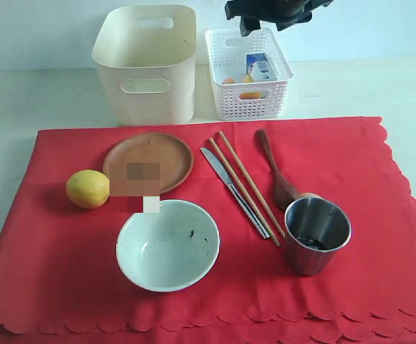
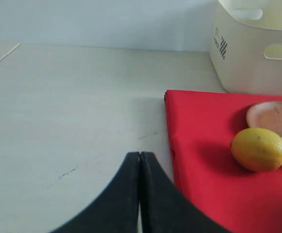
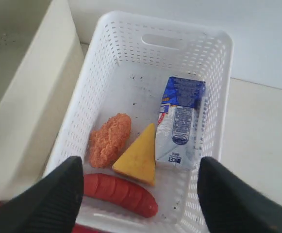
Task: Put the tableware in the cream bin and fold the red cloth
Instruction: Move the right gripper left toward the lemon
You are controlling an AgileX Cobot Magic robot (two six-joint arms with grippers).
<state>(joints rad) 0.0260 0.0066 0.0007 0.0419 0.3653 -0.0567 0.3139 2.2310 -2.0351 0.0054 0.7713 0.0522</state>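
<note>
The right arm hangs high over the white lattice basket (image 1: 247,107), its gripper (image 3: 140,170) spread wide and empty. The left gripper (image 2: 140,165) hovers over the bare table (image 2: 73,97), jaws pressed together, just beside the red cloth (image 1: 379,186). The brown plate (image 1: 166,154), bowl (image 1: 168,244) and steel cup (image 1: 308,261) sit on the cloth, in front of the cream bin (image 1: 165,107).

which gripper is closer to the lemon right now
Left. The left gripper is over the table beside the red cloth's edge, with the lemon just ahead. The right gripper hangs above the white basket, beyond the cloth's far side.
</note>
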